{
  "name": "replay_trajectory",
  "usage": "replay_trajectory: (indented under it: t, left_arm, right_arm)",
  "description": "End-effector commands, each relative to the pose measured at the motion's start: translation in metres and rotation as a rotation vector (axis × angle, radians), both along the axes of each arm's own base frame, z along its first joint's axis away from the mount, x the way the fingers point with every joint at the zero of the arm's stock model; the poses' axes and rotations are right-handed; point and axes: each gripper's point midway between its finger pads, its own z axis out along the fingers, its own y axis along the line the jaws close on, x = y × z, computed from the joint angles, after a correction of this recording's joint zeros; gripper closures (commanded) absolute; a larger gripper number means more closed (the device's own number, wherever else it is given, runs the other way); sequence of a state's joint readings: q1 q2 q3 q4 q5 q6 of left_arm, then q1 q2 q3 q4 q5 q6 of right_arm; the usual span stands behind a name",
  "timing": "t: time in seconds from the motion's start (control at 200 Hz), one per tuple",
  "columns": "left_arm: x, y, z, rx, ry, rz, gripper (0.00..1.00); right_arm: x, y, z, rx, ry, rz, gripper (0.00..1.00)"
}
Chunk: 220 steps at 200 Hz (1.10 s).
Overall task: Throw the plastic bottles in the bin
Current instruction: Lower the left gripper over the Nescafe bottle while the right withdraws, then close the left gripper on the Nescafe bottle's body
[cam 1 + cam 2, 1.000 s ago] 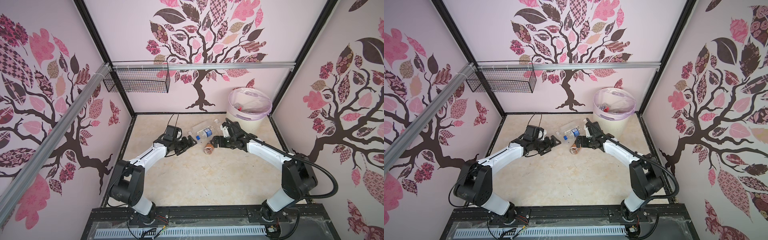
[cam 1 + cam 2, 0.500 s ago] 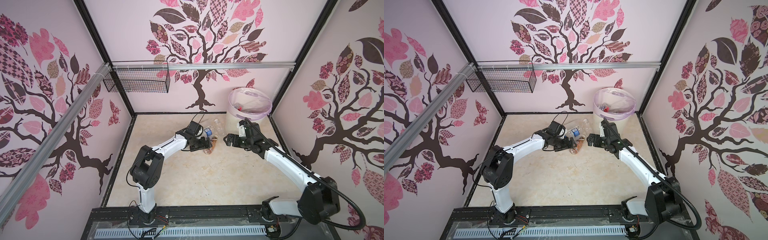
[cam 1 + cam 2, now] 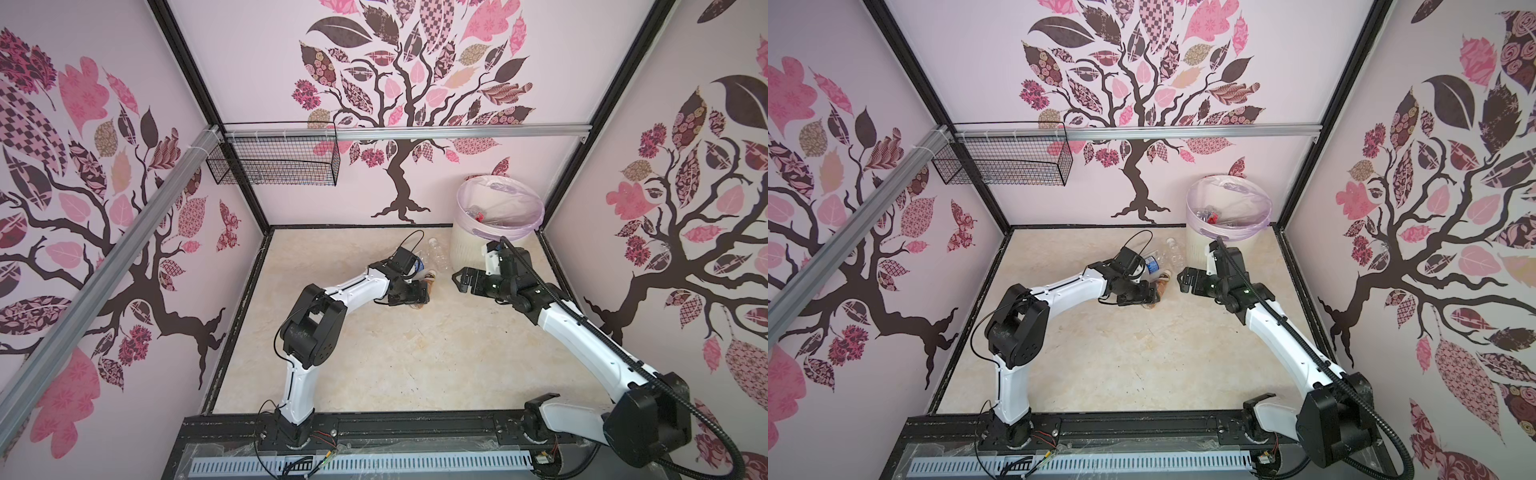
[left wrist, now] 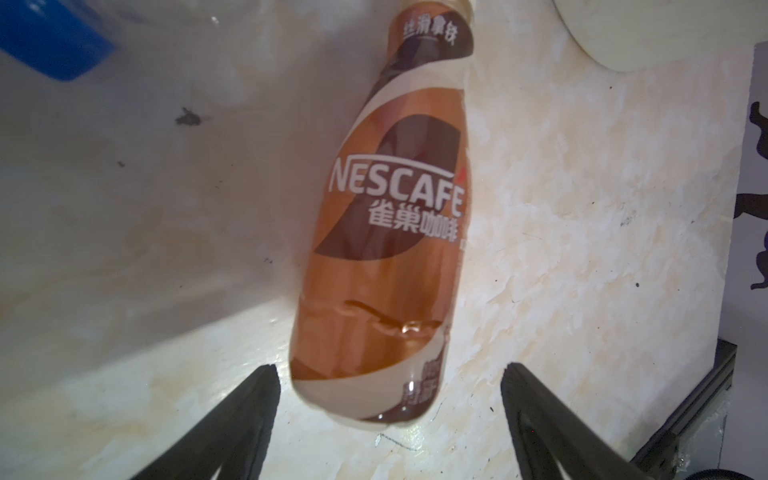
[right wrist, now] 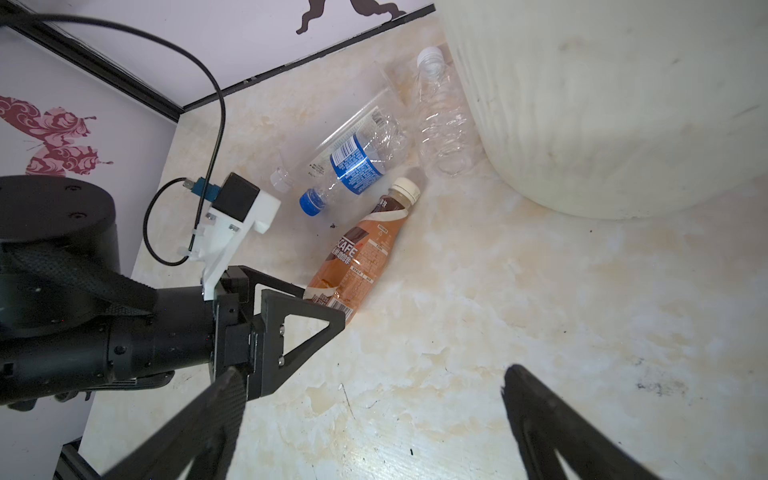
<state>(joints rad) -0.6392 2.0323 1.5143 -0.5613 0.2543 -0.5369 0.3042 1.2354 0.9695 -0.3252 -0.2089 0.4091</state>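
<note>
My left gripper [image 4: 390, 368] hangs low over the pale marbled worktop [image 3: 374, 357], jaws apart, astride the base of a brown-labelled plastic coffee bottle with a cream cap [image 4: 390, 216]. It lies on its side near the far edge, and neither finger touches it. I judge the grip safer further up the body, since the bottle seems to hold some liquid and could swing.

A clear plastic bottle with blue label and blue cap [image 5: 353, 162] lies just beside its neck. A crumpled clear bottle with a white cap [image 5: 440, 129] rests against the round cream ribbed bin with lilac liner [image 3: 467, 249] in the far right corner.

My right gripper [image 5: 372, 369], jaws wide and empty, hovers between coffee bottle and bin, probably in the lift's path.
</note>
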Motion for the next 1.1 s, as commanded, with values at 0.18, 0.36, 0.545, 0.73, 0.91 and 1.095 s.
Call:
replay_trajectory:
  t: [0.18, 0.36, 0.545, 0.73, 0.91, 1.095]
  left_arm:
    - [0.015, -0.001, -0.017, 0.039, -0.025, -0.007, 0.2]
    - [0.018, -0.001, -0.02, 0.054, -0.029, -0.006, 0.28]
    - [0.014, -0.009, -0.018, -0.005, -0.027, -0.023, 0.42]
    - [0.013, -0.009, -0.005, -0.038, -0.064, -0.021, 0.48]
    - [0.012, -0.01, 0.006, -0.07, -0.088, -0.021, 0.51]
    - [0.012, -0.009, -0.003, -0.054, -0.067, -0.017, 0.42]
  right_arm:
    - [-0.007, -0.001, 0.02, 0.031, -0.047, 0.005, 0.01]
    - [-0.008, 0.0, 0.022, 0.038, -0.05, 0.009, 0.01]
    - [-0.009, 0.0, 0.021, 0.037, -0.048, 0.01, 0.01]
    - [-0.008, 0.001, 0.02, 0.043, -0.045, 0.014, 0.0]
    - [-0.006, 0.003, 0.018, 0.051, -0.039, 0.017, 0.01]
    - [-0.006, 0.004, 0.016, 0.057, -0.036, 0.019, 0.0]
